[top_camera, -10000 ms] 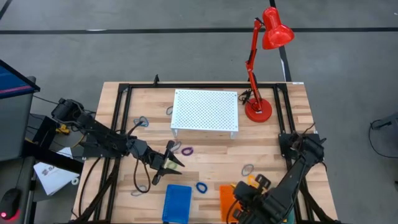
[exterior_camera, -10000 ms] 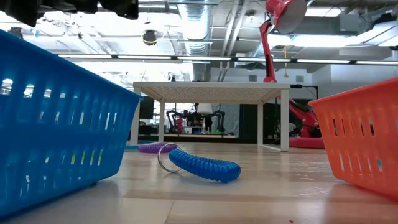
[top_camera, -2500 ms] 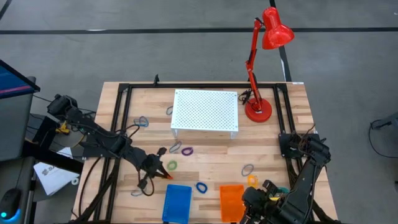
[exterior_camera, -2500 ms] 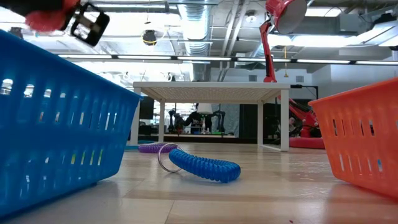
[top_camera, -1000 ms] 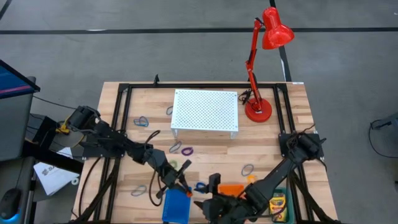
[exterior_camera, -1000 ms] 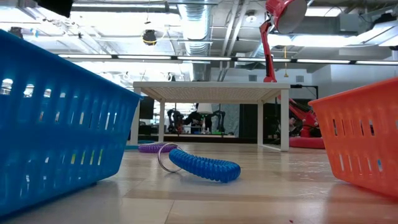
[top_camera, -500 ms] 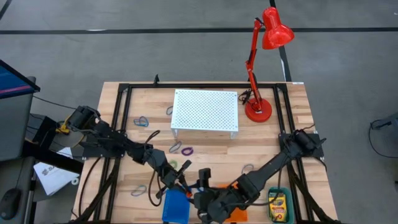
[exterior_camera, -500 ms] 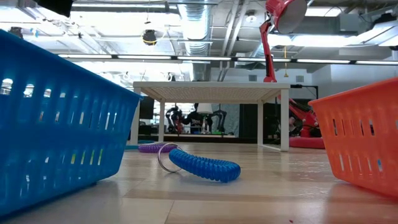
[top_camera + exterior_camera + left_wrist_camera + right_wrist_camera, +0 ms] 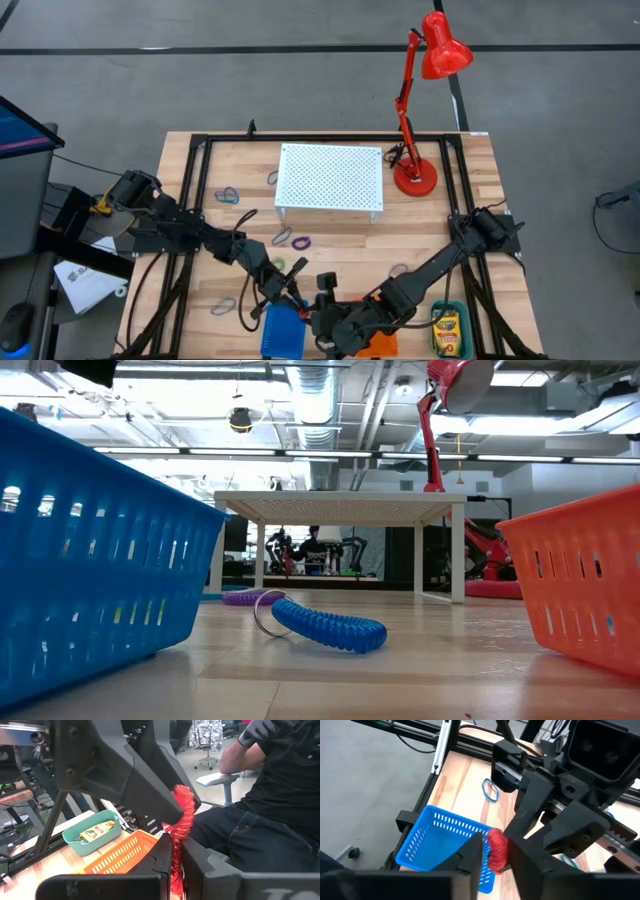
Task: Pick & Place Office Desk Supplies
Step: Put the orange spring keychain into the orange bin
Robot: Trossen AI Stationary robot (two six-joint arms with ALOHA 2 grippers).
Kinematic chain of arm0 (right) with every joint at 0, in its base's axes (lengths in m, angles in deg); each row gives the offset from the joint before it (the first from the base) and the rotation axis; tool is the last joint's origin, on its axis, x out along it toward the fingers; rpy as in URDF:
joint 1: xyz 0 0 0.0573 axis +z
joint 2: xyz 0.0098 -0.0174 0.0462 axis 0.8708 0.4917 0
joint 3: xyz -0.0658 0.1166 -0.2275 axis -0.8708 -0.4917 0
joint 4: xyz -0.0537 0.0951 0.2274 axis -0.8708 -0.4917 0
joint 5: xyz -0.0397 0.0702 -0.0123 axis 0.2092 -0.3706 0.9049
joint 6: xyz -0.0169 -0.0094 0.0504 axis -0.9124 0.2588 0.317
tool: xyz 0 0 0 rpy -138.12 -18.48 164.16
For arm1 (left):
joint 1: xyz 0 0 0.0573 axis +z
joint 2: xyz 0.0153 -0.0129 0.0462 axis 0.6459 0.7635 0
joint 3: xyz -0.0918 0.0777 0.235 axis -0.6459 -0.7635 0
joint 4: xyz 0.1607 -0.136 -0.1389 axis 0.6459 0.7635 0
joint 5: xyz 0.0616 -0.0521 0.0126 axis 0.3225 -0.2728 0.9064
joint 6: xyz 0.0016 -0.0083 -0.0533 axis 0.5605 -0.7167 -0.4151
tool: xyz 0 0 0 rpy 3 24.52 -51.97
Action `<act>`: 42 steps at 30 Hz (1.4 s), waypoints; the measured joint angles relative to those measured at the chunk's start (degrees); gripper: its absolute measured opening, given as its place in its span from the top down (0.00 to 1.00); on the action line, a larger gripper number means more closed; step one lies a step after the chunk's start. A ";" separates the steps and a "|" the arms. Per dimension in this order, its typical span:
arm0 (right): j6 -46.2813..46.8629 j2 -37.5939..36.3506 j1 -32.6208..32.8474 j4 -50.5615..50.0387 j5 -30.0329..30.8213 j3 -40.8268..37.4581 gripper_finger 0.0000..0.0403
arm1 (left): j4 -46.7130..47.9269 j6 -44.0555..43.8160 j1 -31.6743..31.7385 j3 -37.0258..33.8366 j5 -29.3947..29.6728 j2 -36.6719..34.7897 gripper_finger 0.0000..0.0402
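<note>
Your right gripper (image 9: 494, 851) has just narrowed its jaws onto the red coil (image 9: 496, 849) that the left gripper (image 9: 174, 851) holds clamped. You're mid-handover above the blue basket (image 9: 440, 837); the left must let go next.

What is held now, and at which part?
A red coil loop: both the left gripper and the right gripper pinch it, at opposite ends.

The 2 arms reach toward each other high over the near middle of the counter (image 9: 340, 262). The left arm stretches in from the left edge, its left hand (image 9: 297, 302) clamped tight, fingers pressed together on a red coil (image 9: 181, 815). The right arm bends in from the right edge, and the right hand (image 9: 322, 300) meets the left one, its 2 fingers (image 9: 472, 851) standing either side of the same coil.
</note>
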 joint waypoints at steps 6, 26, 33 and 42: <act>-0.40 -0.07 0.00 3.03 -0.09 -2.75 0.97 | 1.16 0.02 0.00 -0.11 -0.03 0.02 0.97; 0.02 -0.04 0.74 3.62 1.02 -4.76 0.99 | 8.72 -1.38 -0.05 -0.07 0.91 0.00 0.73; 8.83 -0.04 3.66 -3.05 4.06 -4.76 0.99 | 18.43 -1.84 -0.39 -0.04 7.24 -1.48 0.63; 34.92 -0.42 8.74 -21.57 7.44 -4.31 0.99 | 35.15 -7.36 -4.52 -2.20 27.91 -14.50 0.60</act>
